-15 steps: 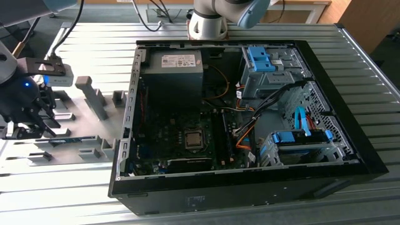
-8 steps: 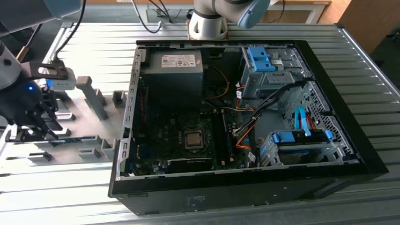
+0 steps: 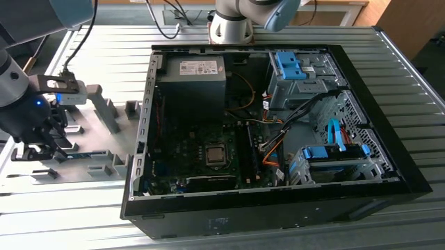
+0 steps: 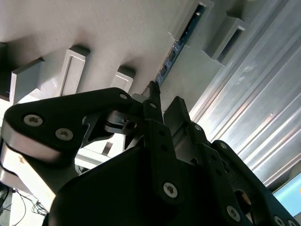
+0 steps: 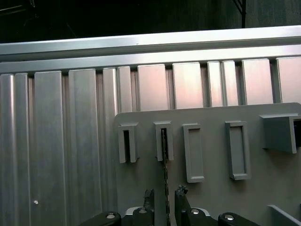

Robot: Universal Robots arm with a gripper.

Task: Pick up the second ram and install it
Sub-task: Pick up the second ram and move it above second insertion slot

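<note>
The second ram (image 3: 87, 154) is a thin blue-green stick standing on edge in a slot of the grey holder plate (image 3: 83, 139), at the exterior view's left, beside the open computer case (image 3: 389, 135). My gripper (image 3: 35, 151) hangs low over one end of it. In the first wrist view the ram (image 5: 164, 155) runs edge-on between my two fingertips (image 5: 149, 194), with a small gap on each side of it, so the gripper (image 5: 165, 192) is open around the stick. In the second wrist view the ram (image 4: 181, 40) ends right at my gripper (image 4: 164, 96).
Grey holder blocks (image 3: 104, 107) rise from the plate close to my gripper. The case lies open with its motherboard (image 3: 208, 156), cables and blue drive brackets (image 3: 334, 152) exposed. Another arm's base (image 3: 233, 26) stands behind it. Everything rests on a ribbed metal table (image 3: 56, 208).
</note>
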